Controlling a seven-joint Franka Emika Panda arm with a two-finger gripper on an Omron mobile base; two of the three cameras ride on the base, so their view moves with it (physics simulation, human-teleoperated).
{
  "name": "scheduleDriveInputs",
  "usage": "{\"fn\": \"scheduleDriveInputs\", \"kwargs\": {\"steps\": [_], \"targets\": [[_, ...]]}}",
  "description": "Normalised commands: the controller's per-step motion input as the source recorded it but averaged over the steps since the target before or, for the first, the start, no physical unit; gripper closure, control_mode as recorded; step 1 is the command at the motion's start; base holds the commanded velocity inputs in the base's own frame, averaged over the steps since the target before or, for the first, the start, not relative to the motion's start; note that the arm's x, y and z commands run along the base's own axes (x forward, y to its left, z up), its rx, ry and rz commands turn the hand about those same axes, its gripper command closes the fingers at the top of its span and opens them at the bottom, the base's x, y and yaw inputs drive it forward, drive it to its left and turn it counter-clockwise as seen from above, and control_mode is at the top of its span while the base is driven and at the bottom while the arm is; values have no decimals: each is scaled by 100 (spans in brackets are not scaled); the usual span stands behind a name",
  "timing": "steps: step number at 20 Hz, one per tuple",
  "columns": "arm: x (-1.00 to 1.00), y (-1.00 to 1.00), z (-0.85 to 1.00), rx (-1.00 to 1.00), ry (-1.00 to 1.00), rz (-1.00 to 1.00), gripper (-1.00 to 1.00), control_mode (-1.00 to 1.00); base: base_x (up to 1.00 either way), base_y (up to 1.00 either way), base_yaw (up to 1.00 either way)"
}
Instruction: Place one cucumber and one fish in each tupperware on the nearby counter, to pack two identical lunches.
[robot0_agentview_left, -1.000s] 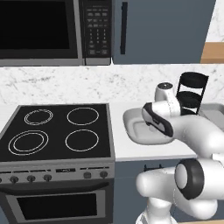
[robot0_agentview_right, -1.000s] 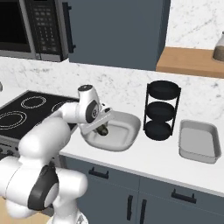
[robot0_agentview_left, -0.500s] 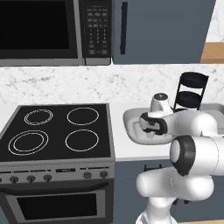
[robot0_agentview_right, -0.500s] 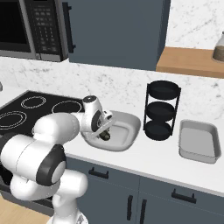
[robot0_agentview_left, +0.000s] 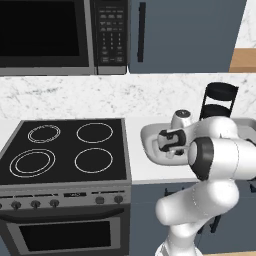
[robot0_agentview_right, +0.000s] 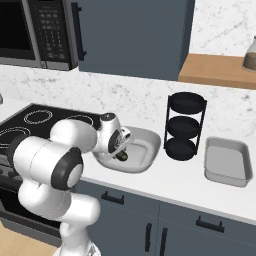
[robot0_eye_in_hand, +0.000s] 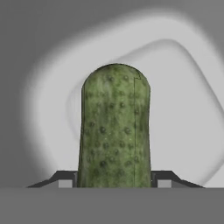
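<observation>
The tool is clamped on the dark green cucumber, one finger against each side. The cucumber hangs within the white tub, which sits on the worktop between the stovetop and the black rack. The grey tray lies beyond the rack.
</observation>
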Motion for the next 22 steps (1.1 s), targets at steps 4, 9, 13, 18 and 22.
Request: {"fn": "scheduleDriveInputs", "kwargs": {"steps": [4,9,13,18,22], "targets": [[30,0,-20,1,1,2,100,-100,0,0,0],[31,0,-9,0,3,0,-100,-100,0,0,0],[-5,0,0,2,-1,0,-100,-100,0,0,0],[-52,0,8,1,-11,0,-100,-100,0,0,0],[-63,0,47,0,-14,0,-100,-100,0,0,0]]}}
